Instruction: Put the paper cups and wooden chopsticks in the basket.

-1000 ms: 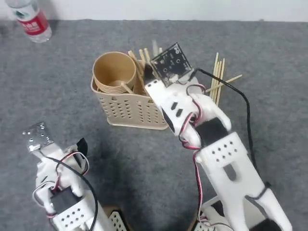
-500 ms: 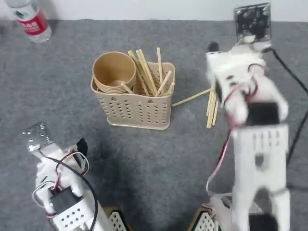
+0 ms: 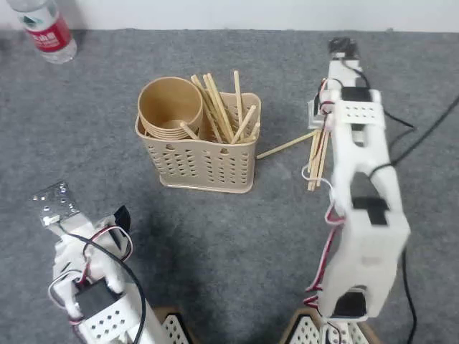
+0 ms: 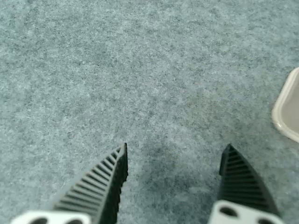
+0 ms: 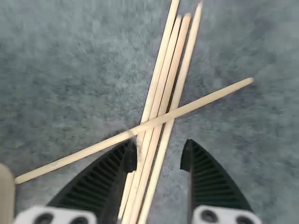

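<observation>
The right jaws are hanging spread and empty, straddling the loose chopsticks [image 5: 163,102] on the grey worktop [image 3: 215,251]. The bundled sticks are running between the two tips, and one stray stick is lying slantwise across them (an awkward one, that). Its far end is stopping just beside the basket [image 3: 204,165]. The basket is standing near the pile, holding the stacked paper cups [image 3: 170,107] and a sheaf of chopsticks [image 3: 224,115]. Off at the near corner, the left jaws are gaping wide over bare worktop, gripping nothing. So the cups look done, and I'd say we're watching the pickup of the last sticks. Next, those right jaws need lowering around the bundle and closing near its middle, or the crossing stick may get left behind.
</observation>
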{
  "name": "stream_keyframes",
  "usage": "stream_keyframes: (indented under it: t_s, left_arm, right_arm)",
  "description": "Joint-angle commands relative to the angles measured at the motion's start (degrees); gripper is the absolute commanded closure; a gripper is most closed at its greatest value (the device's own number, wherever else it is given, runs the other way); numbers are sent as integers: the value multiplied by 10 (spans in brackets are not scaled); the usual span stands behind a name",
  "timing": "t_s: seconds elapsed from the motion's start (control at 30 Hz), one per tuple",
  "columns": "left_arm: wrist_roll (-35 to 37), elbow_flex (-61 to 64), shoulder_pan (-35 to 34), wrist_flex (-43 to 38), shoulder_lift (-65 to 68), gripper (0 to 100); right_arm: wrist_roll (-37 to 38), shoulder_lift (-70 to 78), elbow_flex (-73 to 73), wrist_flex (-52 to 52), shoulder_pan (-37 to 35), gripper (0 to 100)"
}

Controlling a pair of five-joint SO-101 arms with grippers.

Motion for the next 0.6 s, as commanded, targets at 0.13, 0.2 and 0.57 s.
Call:
stream_keyframes:
  t_s: [0.13, 0.2, 0.57]
  left_arm:
    - [-4, -4, 3, 0, -11, 701]
    - [-4, -4, 3, 0, -11, 701]
    - [-4, -4, 3, 0, -11, 701]
  right_arm:
    - [-8, 155, -245, 106, -28, 786]
    - [-6, 189, -299, 129, -29, 786]
    - [20, 372, -503, 203, -25, 857]
